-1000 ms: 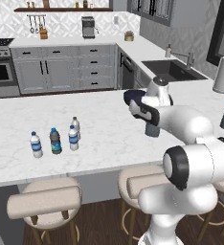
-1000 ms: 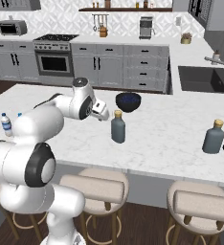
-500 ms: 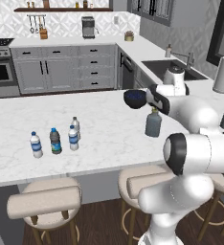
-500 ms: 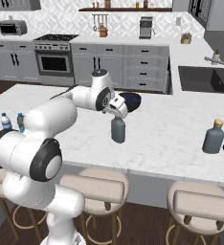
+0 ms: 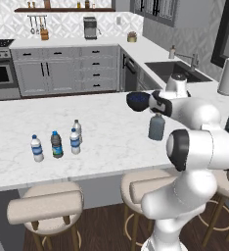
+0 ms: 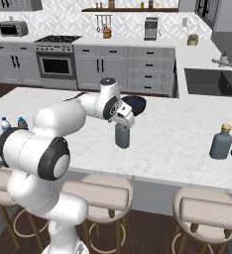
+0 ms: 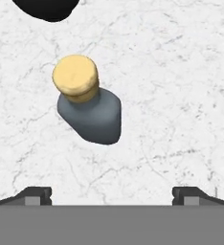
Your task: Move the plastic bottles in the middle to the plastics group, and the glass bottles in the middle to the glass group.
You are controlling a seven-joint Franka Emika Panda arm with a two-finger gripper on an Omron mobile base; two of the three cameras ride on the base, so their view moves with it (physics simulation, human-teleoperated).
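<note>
Right now my gripper (image 7: 112, 194) hangs with jaws spread wide and empty above the grey-teal glass bottle (image 7: 90, 111), which stands upright mid-counter (image 5: 106, 122) beside the dark blue bowl (image 6: 136, 104), set so I can drop around its yellow-capped neck

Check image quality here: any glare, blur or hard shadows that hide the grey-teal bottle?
Hand view: grey-teal bottle sharp, evenly lit, no glare, tan cap distinct; gripper open above it. Left base view: bottle soft-edged and partly behind the arm. Right base view: bottle legible, no visible shadow on the counter.
</note>
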